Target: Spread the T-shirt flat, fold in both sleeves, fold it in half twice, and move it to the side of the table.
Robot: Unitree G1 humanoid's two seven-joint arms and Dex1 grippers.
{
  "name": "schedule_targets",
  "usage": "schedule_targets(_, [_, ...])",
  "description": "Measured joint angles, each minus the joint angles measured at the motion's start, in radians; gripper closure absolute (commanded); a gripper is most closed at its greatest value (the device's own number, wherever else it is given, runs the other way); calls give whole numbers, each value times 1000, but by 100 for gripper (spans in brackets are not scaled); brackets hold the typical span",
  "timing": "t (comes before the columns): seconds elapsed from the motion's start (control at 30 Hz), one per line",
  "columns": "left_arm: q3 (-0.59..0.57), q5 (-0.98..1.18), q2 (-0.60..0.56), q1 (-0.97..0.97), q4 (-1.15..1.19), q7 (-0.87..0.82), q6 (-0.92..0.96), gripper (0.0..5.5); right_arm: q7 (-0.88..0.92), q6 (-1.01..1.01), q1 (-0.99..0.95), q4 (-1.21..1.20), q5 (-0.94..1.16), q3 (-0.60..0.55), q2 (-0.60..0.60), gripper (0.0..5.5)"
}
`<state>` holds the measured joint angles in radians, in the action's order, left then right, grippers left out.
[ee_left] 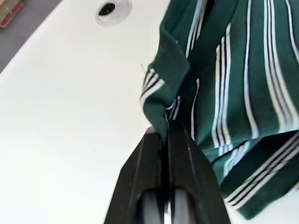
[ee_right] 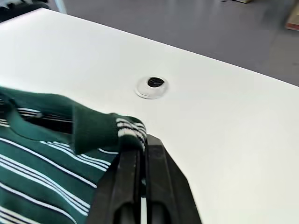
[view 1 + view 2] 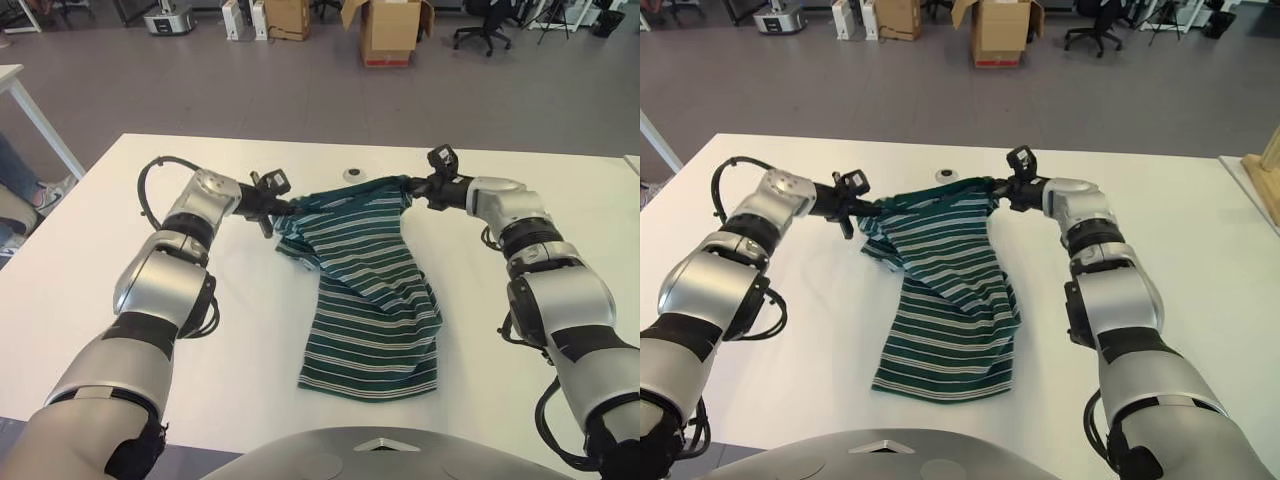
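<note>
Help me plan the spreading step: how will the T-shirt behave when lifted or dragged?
Probably floppy: the T-shirt sags and bunches between its two pinched corners. Likely light, since thin folds in shut jaws hold it up. It may drag and wrinkle on the table rather than slide flat; its lower end lies creased.

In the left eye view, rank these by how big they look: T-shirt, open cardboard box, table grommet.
1. T-shirt
2. open cardboard box, though it stands far back on the floor
3. table grommet, clearly smallest
</note>
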<state>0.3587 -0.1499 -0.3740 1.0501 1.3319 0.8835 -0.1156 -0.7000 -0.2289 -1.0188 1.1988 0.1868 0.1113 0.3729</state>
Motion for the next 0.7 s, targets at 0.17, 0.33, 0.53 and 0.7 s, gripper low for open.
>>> schedule_targets(0.17, [-96,-6,55,-27,12,-196,-95,523,74,96,-10,60,-21,-101,-42,487])
schedule_targets(0.33, [-245,71,94,-30,11,-193,-155,432,102,164,-19,67,-16,-196,-50,386])
schedule_targets(0.53, [-281,34,48,-16,-9,-255,-282,383,147,195,-35,62,54,-345,-20,366])
schedule_targets(0.7, [-172,-63,-32,-95,-75,-101,-498,383,73,190,39,-74,89,-391,50,366])
